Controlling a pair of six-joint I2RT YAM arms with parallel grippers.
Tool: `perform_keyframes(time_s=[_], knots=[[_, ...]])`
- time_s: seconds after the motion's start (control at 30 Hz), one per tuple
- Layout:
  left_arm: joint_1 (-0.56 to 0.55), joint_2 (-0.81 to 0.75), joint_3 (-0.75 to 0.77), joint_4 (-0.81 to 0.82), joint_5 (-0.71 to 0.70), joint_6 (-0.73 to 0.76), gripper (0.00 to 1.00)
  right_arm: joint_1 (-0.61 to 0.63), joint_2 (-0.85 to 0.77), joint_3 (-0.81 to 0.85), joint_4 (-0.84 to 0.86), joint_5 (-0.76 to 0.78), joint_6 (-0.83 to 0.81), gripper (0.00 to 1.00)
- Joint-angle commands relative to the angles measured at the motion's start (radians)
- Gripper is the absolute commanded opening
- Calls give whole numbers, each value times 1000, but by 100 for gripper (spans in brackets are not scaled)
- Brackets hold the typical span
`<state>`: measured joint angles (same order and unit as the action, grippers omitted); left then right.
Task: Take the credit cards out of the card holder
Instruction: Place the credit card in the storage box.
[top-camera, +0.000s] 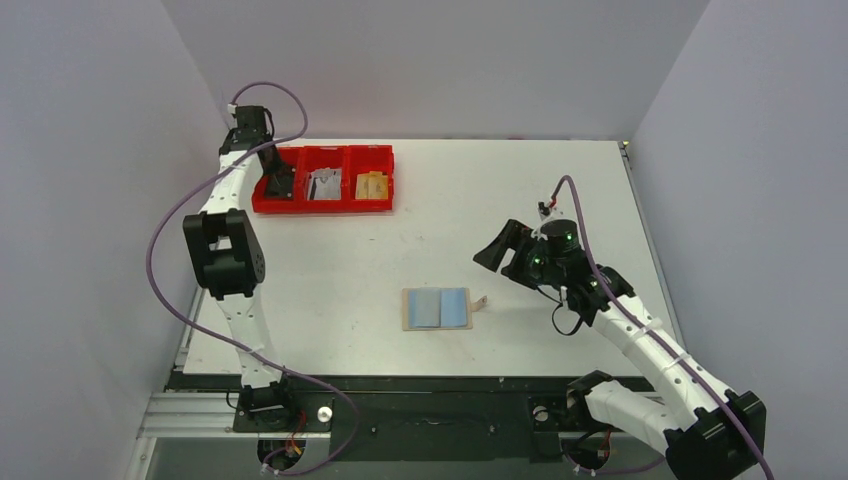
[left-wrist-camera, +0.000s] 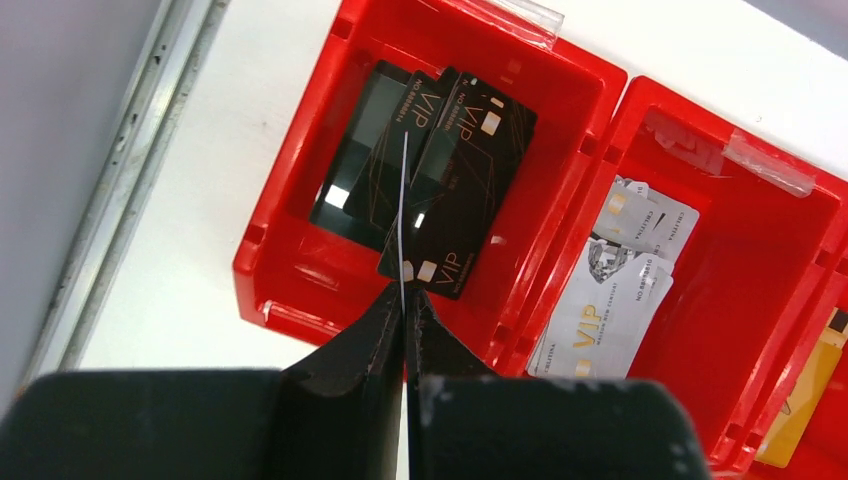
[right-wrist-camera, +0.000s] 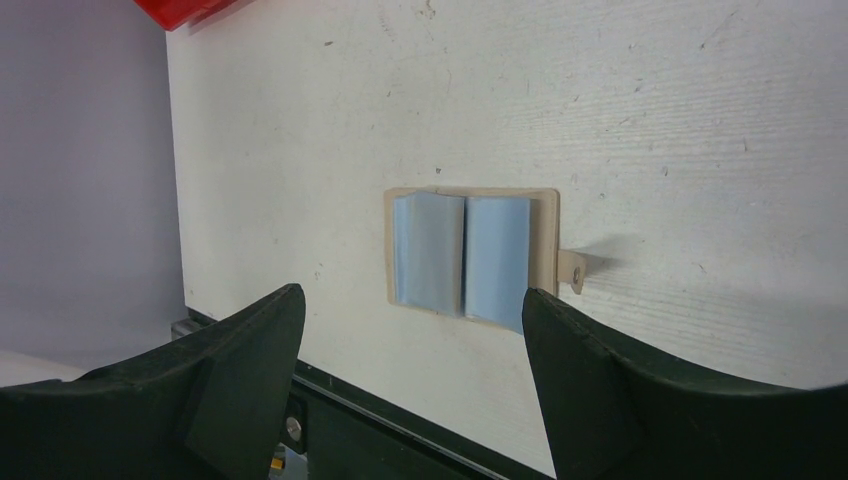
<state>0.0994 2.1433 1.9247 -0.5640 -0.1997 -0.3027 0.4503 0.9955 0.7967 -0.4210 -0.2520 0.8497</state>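
- The worktop is a matt white board, lightly scuffed, with a dark frame along its near edge where the two arms are bolted.
- Plain pale lilac-grey walls close it in on the left, back and right.
- One red tray stands at the far left of the worktop, divided into three compartments side by side.
- The left compartment holds at least three overlapping dark cards, two of them showing gold "VIP" lettering.
- The middle compartment holds a loose pile of silver-white cards; their exact number cannot be told.
- In the right compartment at least two overlapping yellowish cards show.
- One card holder, tan and flat, lies near the middle of the worktop towards the near edge, well apart from the tray.
- Two pale blue-grey panels sit side by side on it; whether they are cards or pockets cannot be told.
- A small tab sticks out of the holder's right edge.
- The left end effector is pressed together on one thin card, seen edge-on, above the tray's left compartment.
- The right end effector is spread wide and grips nothing, hanging above the worktop near the holder.
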Motion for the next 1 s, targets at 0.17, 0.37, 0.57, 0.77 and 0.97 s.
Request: perform_keyframes(time_s=[0.17,0.37,0.57,0.77,0.97], knots=[[0,100,128,18,81,7,0,-5,-46,35,-36,44,-9,75],[0,141,184,-26,102,14,20,-6,-53,35,-45,52,-5,76],[2,104,201,-37,97,8,37,-4,-54,34,-46,54,-2,76],[2,63,237,-68,76,0,44,-3,-52,29,-41,61,-2,76],[-4,8,213,-87,119,-28,47,-1,-37,23,-30,57,-8,76]])
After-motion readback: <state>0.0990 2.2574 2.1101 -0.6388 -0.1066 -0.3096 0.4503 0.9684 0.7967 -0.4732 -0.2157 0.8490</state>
